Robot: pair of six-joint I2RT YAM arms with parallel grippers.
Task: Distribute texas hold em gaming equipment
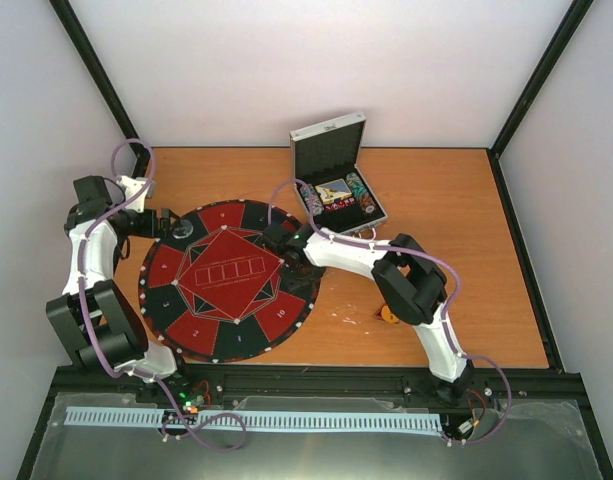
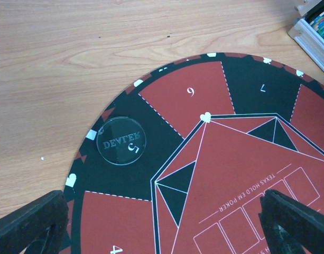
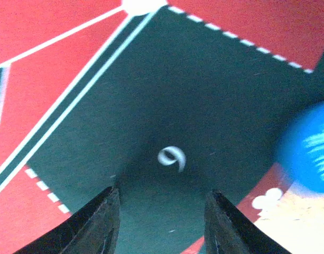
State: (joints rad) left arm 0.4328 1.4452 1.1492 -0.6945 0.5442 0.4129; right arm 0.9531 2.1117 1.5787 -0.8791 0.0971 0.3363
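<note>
A clear disc marked DEALER [image 2: 121, 141] lies on black segment 5 of the round red-and-black mat [image 2: 241, 174], near its edge. It also shows in the top view [image 1: 183, 230]. My left gripper [image 2: 162, 233] is open and empty, a little back from the disc above the mat; it shows in the top view [image 1: 169, 224]. My right gripper [image 3: 162, 217] is partly closed and empty, low over black segment 9. A blue disc [image 3: 307, 153] lies to its right at the mat's edge. Poker chips [image 1: 359, 188] and cards [image 1: 334, 193] sit in the open case.
The silver case [image 1: 331, 135] stands open behind the mat's right side; its corner shows in the left wrist view [image 2: 315, 26]. A yellow disc [image 1: 389, 314] lies on the wooden table, partly under my right arm. Walls close in the table's sides.
</note>
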